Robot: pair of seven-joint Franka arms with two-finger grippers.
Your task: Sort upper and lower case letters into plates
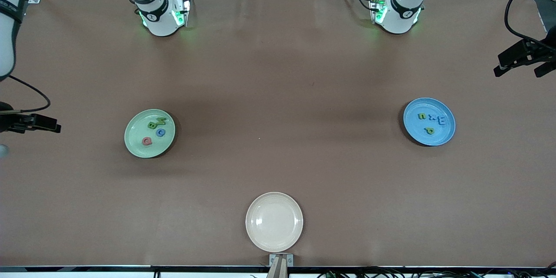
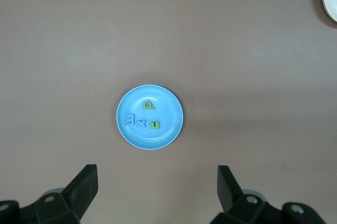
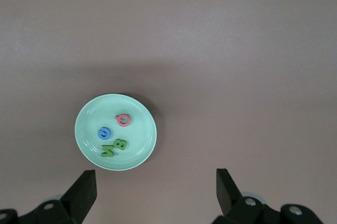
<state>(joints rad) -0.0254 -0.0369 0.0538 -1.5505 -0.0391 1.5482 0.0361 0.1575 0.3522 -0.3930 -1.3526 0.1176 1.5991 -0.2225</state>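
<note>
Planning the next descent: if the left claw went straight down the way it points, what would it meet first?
Probably bare tablecloth beside the blue plate, which lies ahead of the open left claw; depth is unclear.

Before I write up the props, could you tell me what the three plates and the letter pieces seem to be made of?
Pale green plate, blue plate and cream-white plate: smooth and faintly glossy, probably plastic or melamine, possibly glazed ceramic. Letter pieces: matte, flat, solidly coloured, likely foam or painted wood.

A brown table [image 1: 278,95] carries a green plate [image 1: 135,144], blue plate [image 1: 417,132] and cream plate [image 1: 274,221].
</note>
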